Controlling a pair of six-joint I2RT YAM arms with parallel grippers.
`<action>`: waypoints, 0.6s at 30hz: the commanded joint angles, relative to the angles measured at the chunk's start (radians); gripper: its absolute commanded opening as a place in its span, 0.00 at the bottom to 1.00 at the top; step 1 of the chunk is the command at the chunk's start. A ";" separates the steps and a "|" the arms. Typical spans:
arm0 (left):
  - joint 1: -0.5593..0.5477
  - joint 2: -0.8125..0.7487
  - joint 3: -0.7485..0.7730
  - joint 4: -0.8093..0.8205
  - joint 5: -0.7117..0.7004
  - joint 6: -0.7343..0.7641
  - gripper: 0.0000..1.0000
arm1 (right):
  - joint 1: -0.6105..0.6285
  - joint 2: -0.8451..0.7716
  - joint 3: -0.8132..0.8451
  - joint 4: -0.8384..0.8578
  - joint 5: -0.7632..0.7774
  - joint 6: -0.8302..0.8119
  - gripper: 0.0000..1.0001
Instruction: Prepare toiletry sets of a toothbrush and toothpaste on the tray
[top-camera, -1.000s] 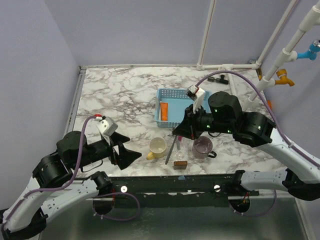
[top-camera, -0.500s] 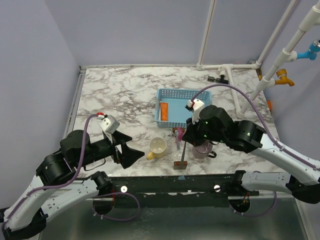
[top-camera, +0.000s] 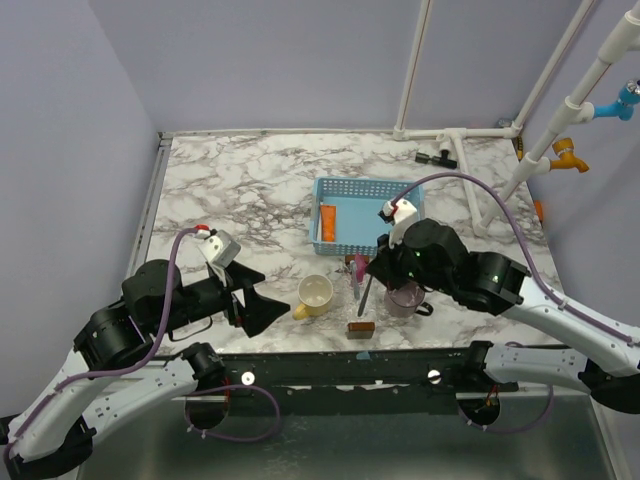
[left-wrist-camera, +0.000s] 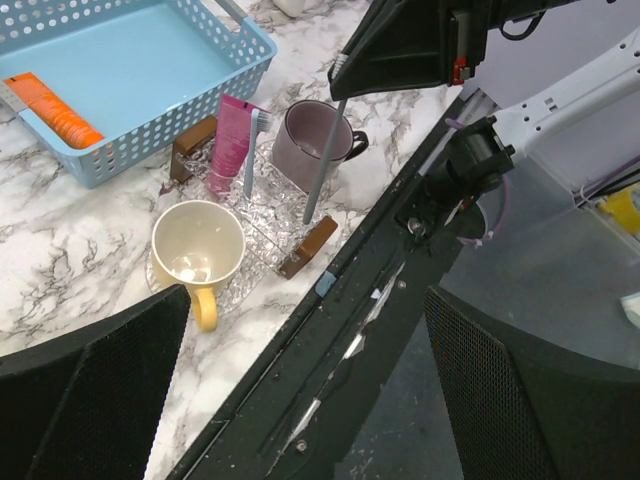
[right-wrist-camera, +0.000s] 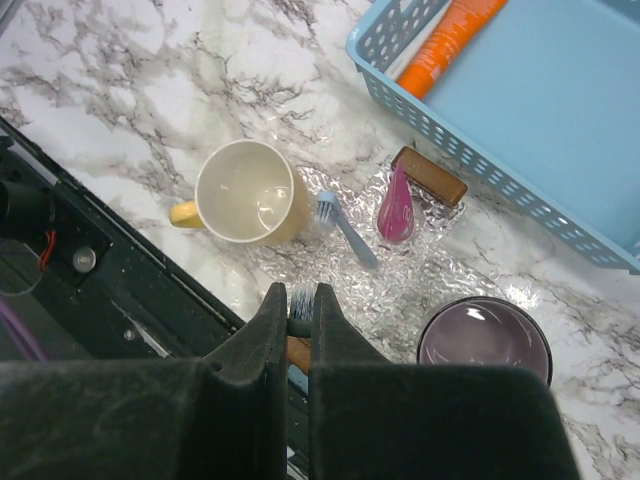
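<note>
Right claw (right-wrist-camera: 298, 296) grips 1 grey toothbrush (left-wrist-camera: 322, 165) (nearly upright) over tray (right-wrist-camera: 420, 270).

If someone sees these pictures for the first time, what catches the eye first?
The right gripper, shut on a grey toothbrush held nearly upright over the clear tray at the near edge of the table, between a yellow mug and a purple mug. Behind it stands a blue basket with an orange tube inside.

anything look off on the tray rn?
Nothing spilled or broken. The blue toothbrush stands nearly upright on the clear tray, bristles up, beside the pink toothpaste. Right hand is shut on a grey toothbrush.
</note>
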 joint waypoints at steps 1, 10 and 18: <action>-0.005 0.002 -0.017 0.015 0.025 -0.005 0.99 | 0.007 -0.013 -0.034 0.068 0.044 -0.001 0.01; -0.005 -0.004 -0.027 0.017 0.023 -0.001 0.99 | 0.008 -0.008 -0.090 0.097 0.070 0.009 0.01; -0.005 -0.015 -0.032 0.023 0.030 -0.004 0.99 | 0.007 0.007 -0.149 0.147 0.055 0.029 0.01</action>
